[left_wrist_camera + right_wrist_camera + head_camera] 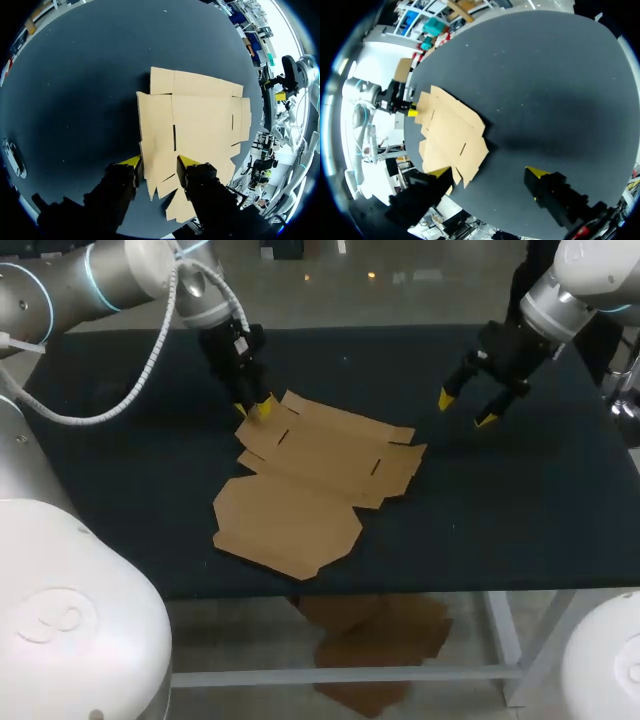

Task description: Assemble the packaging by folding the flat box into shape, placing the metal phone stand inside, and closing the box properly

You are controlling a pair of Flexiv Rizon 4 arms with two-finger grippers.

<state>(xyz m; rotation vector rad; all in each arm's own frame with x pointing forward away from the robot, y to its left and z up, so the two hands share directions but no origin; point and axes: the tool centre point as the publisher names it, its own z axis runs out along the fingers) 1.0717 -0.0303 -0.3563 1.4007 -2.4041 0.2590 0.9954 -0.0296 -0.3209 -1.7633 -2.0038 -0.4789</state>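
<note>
My left claw (254, 408) is spread over a corner flap of the flat box (310, 480). The flap lies between the tips, and I cannot tell whether either tip touches it. My left fingers (200, 180) cover part of the nearest flaps. My right claw (465, 408) is spread and holds nothing, well apart from the box. The dark table (520, 500) carries the box, unfolded, ahead of my left claw.

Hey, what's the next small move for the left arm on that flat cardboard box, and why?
Probably close the left gripper on the flap lying between its open fingers. The flat box lies unfolded on the table, and the right gripper hangs open beside it, touching nothing, so folding likely starts here.
</note>
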